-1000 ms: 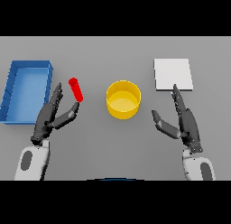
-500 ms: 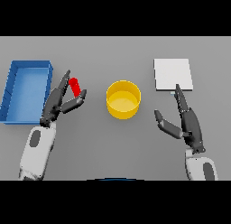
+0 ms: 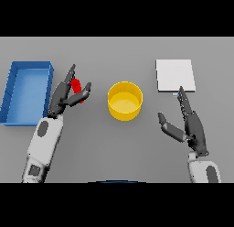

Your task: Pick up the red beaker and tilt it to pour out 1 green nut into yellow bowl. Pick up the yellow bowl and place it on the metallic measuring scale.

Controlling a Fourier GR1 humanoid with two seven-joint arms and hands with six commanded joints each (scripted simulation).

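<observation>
red beaker (image 3: 76, 86), yellow bowl (image 3: 124, 100), blue tray (image 3: 13, 78), white scale (image 3: 175, 75)

Plain grey table (image 3: 137, 148), evenly lit, filling the view

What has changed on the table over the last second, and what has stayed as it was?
The left hand has moved forward from beside the small red beaker to it; its fingers and thumb now bracket the beaker, though a firm grip is not clear. The beaker stands about where it was. The right hand barely moved, staying near the flat metallic measuring scale. The round yellow bowl, scale and blue rectangular tray are unmoved.
</observation>
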